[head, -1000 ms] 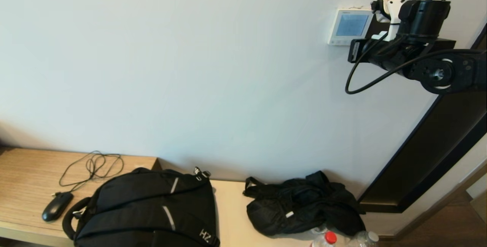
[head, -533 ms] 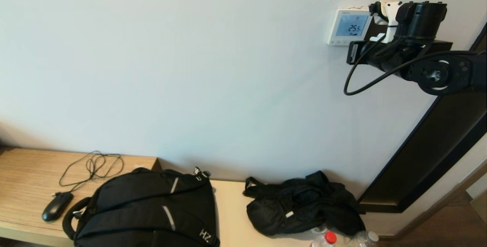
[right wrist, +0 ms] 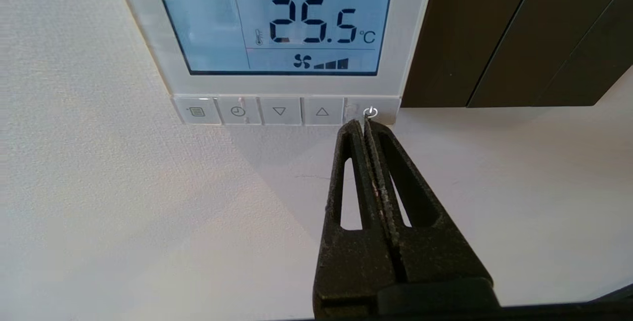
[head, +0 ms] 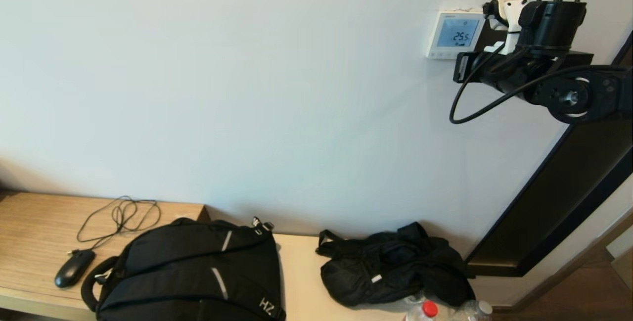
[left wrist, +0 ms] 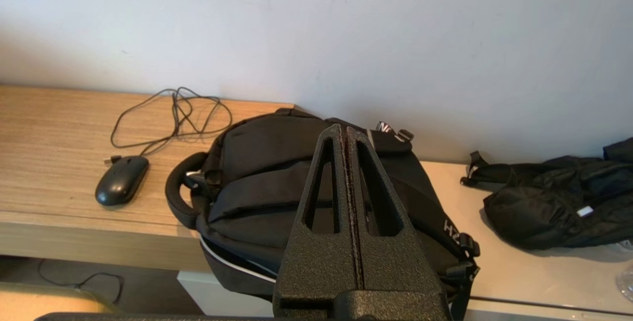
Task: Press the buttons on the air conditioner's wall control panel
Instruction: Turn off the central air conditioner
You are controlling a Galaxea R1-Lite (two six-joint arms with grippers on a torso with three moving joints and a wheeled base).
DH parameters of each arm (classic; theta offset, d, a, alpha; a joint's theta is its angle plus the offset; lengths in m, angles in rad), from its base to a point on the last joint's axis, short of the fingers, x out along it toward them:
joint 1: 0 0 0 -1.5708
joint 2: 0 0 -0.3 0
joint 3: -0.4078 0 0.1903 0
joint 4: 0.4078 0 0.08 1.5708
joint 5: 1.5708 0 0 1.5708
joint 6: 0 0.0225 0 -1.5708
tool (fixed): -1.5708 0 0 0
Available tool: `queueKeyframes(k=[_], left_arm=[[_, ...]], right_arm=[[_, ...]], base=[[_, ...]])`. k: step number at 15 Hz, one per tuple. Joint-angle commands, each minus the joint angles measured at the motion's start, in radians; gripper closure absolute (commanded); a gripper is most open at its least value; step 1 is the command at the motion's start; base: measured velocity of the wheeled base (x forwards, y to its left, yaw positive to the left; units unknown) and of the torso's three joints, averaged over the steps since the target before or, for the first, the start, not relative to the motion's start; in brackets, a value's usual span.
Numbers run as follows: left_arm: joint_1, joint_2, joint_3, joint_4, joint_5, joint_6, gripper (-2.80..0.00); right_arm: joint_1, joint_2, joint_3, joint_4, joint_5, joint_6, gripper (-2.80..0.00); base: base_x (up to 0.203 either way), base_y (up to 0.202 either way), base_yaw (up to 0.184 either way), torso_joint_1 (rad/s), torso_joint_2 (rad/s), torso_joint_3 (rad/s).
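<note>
Panel point(right wrist: 277, 39): wall-mounted, upright, beside a dark plate point(right wrist: 494, 34). Screen reads "25.5 °C", fan icon with bars. Buttons point(right wrist: 279, 111): horizontal row under the screen, marked menu, clock, down, up, power. Right gripper point(right wrist: 364, 124): closed, tips at the power button. Left gripper point(left wrist: 344, 130): closed, above a backpack point(left wrist: 267, 182) lettered "HZ".

Control panel point(right wrist: 282, 81): white smooth plastic, glossy glazed screen; buttons point(right wrist: 280, 111) semi-gloss plastic. Wall point(right wrist: 123, 212): matt, fine-grained texture. Right pincer point(right wrist: 364, 124): black, rough pebbled finish, worn inner edges. Left pincer point(left wrist: 344, 130): same grainy black finish. Counter point(left wrist: 54, 133): matt wood grain. Backpack point(left wrist: 277, 182): black woven cloth. Mouse point(left wrist: 121, 187): glossy black plastic.
</note>
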Motion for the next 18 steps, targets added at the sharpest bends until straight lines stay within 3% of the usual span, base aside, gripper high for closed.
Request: queueKeyframes(k=[1, 10, 18], left_arm=[[0.0, 0.0, 0.0, 0.0, 0.0, 0.001, 0.0], [0.0, 0.001, 0.0, 0.0, 0.0, 0.001, 0.0], [0.0, 0.0, 0.0, 0.0, 0.0, -0.001, 0.0]], right_arm=[[0.002, -0.009, 0.003, -0.001, -0.001, -0.002, 0.0], [0.034, 0.117, -0.161, 0.005, -0.006, -0.016, 0.0], [0.047, 0.059, -0.131, 0.004, -0.019, -0.016, 0.0]], base=[[0.0, 0.0, 0.0, 0.0, 0.0, 0.0], [0.0, 0.0, 0.0, 0.0, 0.0, 0.0], [0.0, 0.0, 0.0, 0.0, 0.0, 0.0]])
